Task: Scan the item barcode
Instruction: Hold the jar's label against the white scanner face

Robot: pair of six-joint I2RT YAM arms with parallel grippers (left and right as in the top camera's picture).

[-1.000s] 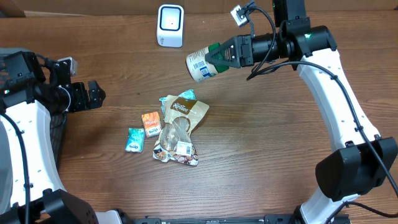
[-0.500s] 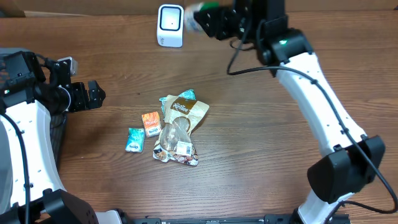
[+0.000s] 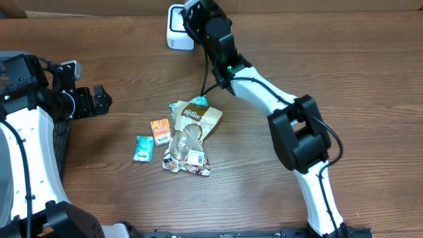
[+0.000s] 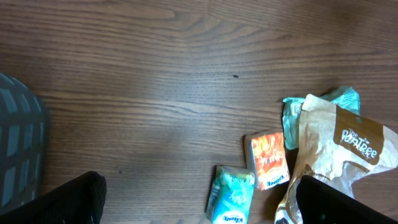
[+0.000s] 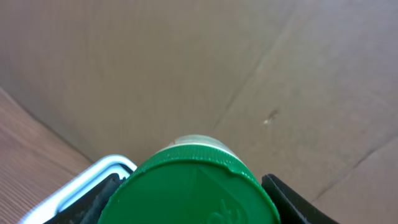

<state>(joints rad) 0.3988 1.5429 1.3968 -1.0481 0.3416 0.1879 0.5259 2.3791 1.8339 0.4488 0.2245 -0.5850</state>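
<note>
Packets lay nearest the robot in a loose heap: a teal tissue packet [image 3: 143, 148], an orange sachet [image 3: 160, 130], a brown paper pouch [image 3: 200, 119] and a crumpled clear wrapper [image 3: 187, 157]. To their left, the left gripper [image 3: 101, 99] hung over the wooden table [image 3: 297, 39] with its jaws spread wide and nothing between them, just as it had a second earlier.

Farther out, things had changed. A second before, the right gripper [image 5: 189, 193] had held the green-capped bottle [image 5: 196, 171] above the table, well to the right of the white box-shaped scanner [image 3: 176, 30]. It had since swung across to the far edge and sat right at the scanner, its arm hiding part of the unit from above. The jaws were clamped on the bottle, whose cap pointed away from the brown cardboard wall [image 5: 186, 62]. The scanner's white rim showed just beside the cap.

By my reading, the item had reached the reader and the presenting step was under way. Whether its barcode faced the scanner's window could not be told, so a small wrist turn might yet be needed.
</note>
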